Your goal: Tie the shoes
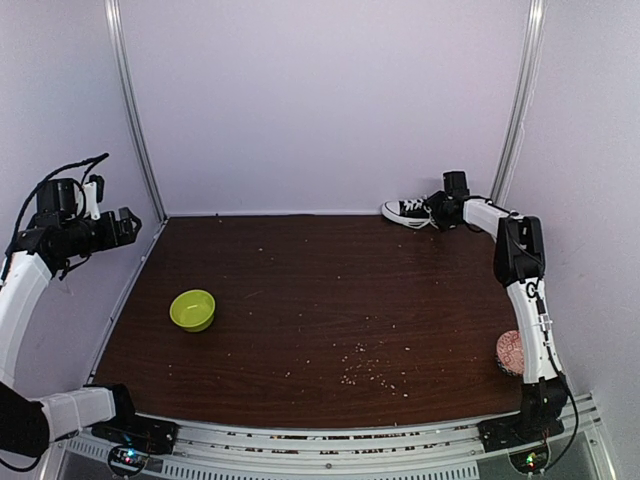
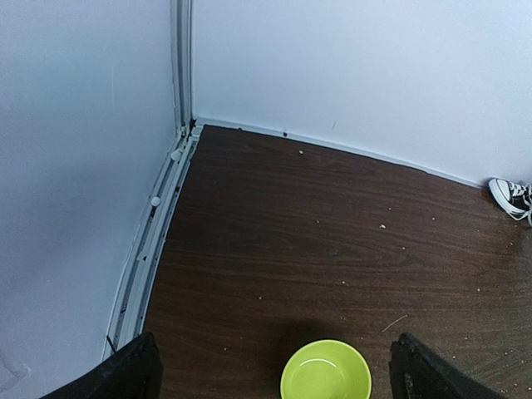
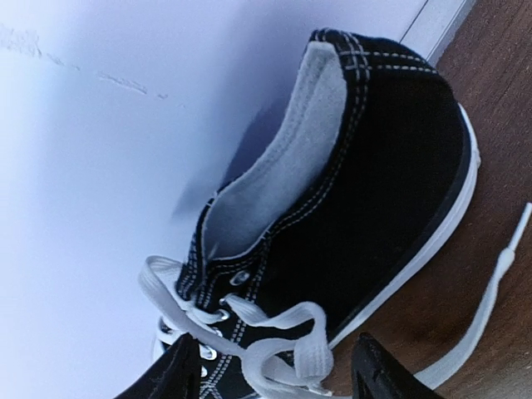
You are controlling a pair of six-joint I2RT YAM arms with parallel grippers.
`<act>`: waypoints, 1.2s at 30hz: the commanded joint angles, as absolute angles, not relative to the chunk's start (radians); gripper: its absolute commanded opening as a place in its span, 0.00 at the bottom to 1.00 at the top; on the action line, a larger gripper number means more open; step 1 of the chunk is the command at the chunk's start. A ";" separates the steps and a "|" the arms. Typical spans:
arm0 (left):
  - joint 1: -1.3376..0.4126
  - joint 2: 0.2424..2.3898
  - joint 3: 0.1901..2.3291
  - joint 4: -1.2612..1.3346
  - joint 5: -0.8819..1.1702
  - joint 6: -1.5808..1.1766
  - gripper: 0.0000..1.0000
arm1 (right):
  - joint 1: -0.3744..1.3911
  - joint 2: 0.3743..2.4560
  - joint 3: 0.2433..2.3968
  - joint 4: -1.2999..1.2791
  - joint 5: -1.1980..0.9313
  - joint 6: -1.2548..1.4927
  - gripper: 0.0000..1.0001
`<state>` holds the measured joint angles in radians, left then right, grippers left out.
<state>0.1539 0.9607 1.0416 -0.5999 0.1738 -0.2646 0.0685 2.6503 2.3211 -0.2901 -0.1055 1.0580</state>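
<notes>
Nearest the arm bases, pale crumbs (image 1: 365, 372) dot the dark brown wooden table (image 1: 330, 270), to the right of the small lime-green round bowl (image 1: 193, 309). The bowl is the marker for everything else here.

Left of the bowl and raised above the table's edge, the left gripper (image 1: 128, 224) hangs with its jaws spread as wide as they go and nothing between them. Its wrist view looks down past the bowl.

Far beyond the bowl and well to its right, the black canvas low-top sneaker (image 1: 405, 211) stands on its white rubber sole, close against the white back wall (image 1: 330, 100). Its long axis runs along that wall, with the white toe cap turned toward the bowl's side and the heel away from it. The right gripper (image 1: 436, 212) is at the shoe and reaches in from the heel side. In its wrist view the jaws stand partly apart over the laced throat. Loops of the flat white laces (image 3: 283, 332) lie between the fingers (image 3: 378, 374), and no pinch on them shows. One loose lace end (image 3: 499, 274) trails over the table beside the sole.

The right arm is plainly the nearer one. The left would have to cross the whole table past the bowl to reach the shoe.
</notes>
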 commanded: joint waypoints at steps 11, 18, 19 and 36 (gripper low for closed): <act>0.182 0.961 1.039 -0.552 0.204 -0.279 0.98 | 0.061 2.719 2.381 -0.126 -0.255 1.183 0.17; 0.187 0.940 1.034 -0.551 0.195 -0.279 0.98 | 0.087 2.556 2.154 0.005 -0.291 1.056 0.00; 0.188 0.936 1.033 -0.552 0.193 -0.278 0.98 | 0.096 2.521 2.108 0.020 -0.282 1.033 0.00; 0.190 0.909 1.017 -0.552 0.193 -0.276 0.98 | 0.268 1.886 1.336 0.204 -0.211 0.769 0.00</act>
